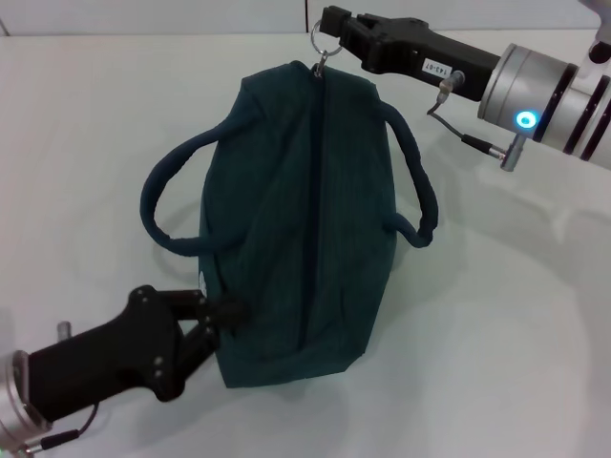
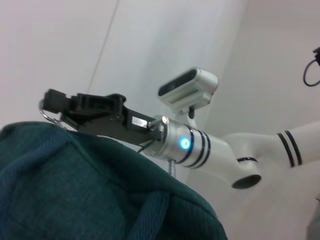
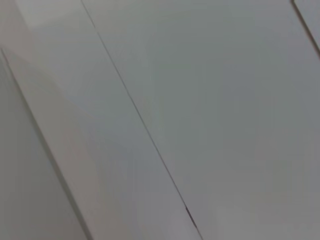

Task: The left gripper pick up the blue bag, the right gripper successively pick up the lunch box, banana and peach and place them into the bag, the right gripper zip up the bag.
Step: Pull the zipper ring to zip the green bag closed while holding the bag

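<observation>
The blue bag [image 1: 296,229] lies on the white table with its zip line closed along the top and both handles flopped outward. My left gripper [image 1: 218,313] is shut on the bag's near left corner. At the bag's far end, my right gripper [image 1: 329,31] is shut on the metal zipper ring [image 1: 322,40]. The left wrist view looks over the bag's fabric [image 2: 75,190] toward the right gripper [image 2: 55,106] holding the ring [image 2: 47,116]. The lunch box, banana and peach are out of view.
White table surface [image 1: 496,315] surrounds the bag on all sides. The right arm [image 1: 544,95] reaches in from the far right. The robot's right wrist camera [image 2: 190,87] shows in the left wrist view. The right wrist view shows only pale panels.
</observation>
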{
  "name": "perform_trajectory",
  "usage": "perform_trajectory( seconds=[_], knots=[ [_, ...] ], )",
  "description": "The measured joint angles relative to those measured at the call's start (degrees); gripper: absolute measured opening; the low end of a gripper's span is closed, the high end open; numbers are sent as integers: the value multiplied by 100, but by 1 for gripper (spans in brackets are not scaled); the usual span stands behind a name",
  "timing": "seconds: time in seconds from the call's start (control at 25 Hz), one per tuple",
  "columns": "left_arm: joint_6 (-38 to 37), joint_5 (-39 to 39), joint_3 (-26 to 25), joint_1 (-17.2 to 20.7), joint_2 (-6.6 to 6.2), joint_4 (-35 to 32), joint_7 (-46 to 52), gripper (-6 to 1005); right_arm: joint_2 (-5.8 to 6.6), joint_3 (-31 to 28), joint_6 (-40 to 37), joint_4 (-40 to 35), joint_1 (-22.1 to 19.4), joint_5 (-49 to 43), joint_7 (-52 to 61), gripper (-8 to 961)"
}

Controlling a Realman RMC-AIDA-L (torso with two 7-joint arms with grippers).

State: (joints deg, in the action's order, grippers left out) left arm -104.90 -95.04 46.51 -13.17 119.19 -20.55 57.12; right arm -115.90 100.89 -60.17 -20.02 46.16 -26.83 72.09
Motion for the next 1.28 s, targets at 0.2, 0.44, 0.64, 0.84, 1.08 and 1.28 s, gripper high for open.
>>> perform_trajectory(
  seconds=[0.2, 0.44, 0.64, 0.84, 1.08, 1.28],
  knots=[
    [19, -1, -711, 30, 39, 138, 0, 113, -7, -2, -33, -34, -21, 8, -35, 16],
    [70, 323, -940, -18, 43, 174, 24, 136, -11, -2, -235, -80, -119, 11, -39, 16],
    [276, 786, -954, -29, 37, 190, 202, 356, -6, -125, -330, -316, -492, 33, -89, 16],
    [498, 1404, -963, -111, 15, 236, 578, 547, 8, -266, -558, -294, -623, 36, -124, 17],
    [1183, 1636, -1011, -581, -112, 160, 1497, 794, 14, -302, -698, -339, -816, 36, -144, 16],
    [1206, 1568, -973, -895, -183, 97, 1995, 840, 7, -402, -748, -311, -896, 32, -220, 16]
  ],
)
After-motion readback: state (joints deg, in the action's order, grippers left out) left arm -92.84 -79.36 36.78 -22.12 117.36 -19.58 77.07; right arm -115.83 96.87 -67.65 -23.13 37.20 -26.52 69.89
